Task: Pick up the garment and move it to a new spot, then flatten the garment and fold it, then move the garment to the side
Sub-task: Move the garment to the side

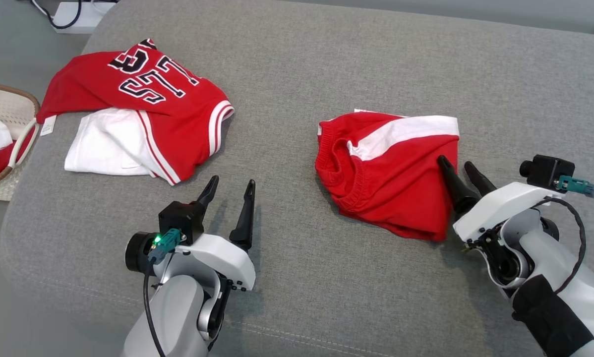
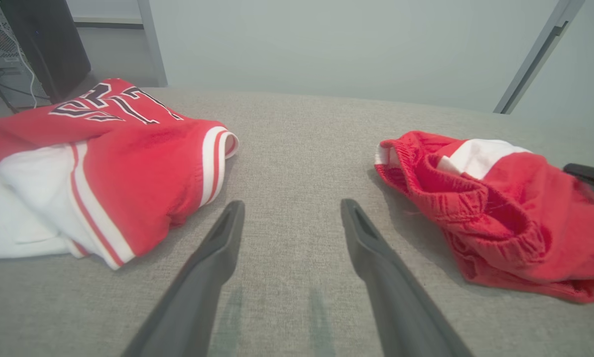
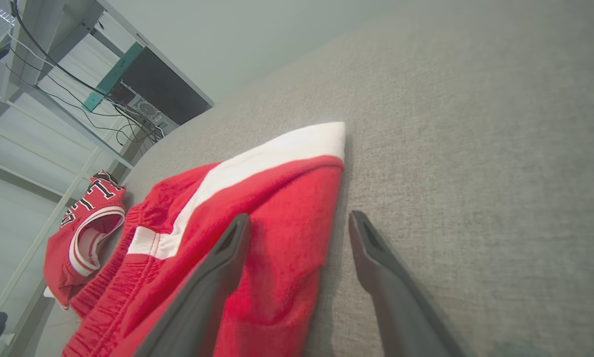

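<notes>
The garment (image 1: 386, 178) is a pair of red shorts with a white band, lying folded in a loose heap on the grey cushion (image 1: 326, 64), right of centre. My right gripper (image 1: 454, 161) stands open at its right edge. In the right wrist view, one finger (image 3: 212, 277) is over the red cloth (image 3: 277, 198) and the other is over bare cushion, with nothing gripped. My left gripper (image 1: 232, 180) is open over bare cushion to the left of the shorts, its fingers (image 2: 212, 258) apart from the shorts (image 2: 500, 208).
A red jersey with black-and-white lettering (image 1: 148, 114) lies over a white garment at the far left of the cushion. A woven basket (image 1: 9, 104) holding red and white cloth sits beyond the cushion's left edge. A power strip (image 1: 74, 12) lies at the top left.
</notes>
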